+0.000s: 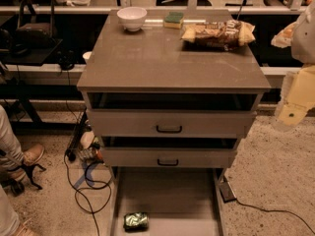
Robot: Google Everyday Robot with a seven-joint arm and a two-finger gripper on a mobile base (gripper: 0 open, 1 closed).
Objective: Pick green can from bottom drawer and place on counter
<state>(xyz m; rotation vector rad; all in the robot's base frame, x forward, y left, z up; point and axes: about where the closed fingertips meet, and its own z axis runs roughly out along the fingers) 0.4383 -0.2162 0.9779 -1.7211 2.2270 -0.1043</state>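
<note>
The green can (pixel 136 221) lies on its side on the floor of the bottom drawer (pixel 167 193), near its front left. The drawer is pulled out towards me under the cabinet. The counter (pixel 162 58) is the broad flat grey-brown cabinet top. My gripper is open. It shows at the right edge, level with the upper drawers and well above and right of the can.
A white bowl (pixel 132 17), a green sponge (pixel 173 20) and a brown snack bag (pixel 219 33) sit along the counter's back edge. Two upper drawers with black handles (pixel 169 129) are slightly open. Cables (pixel 83 181) and a person's shoe (pixel 30 155) are on the floor at left.
</note>
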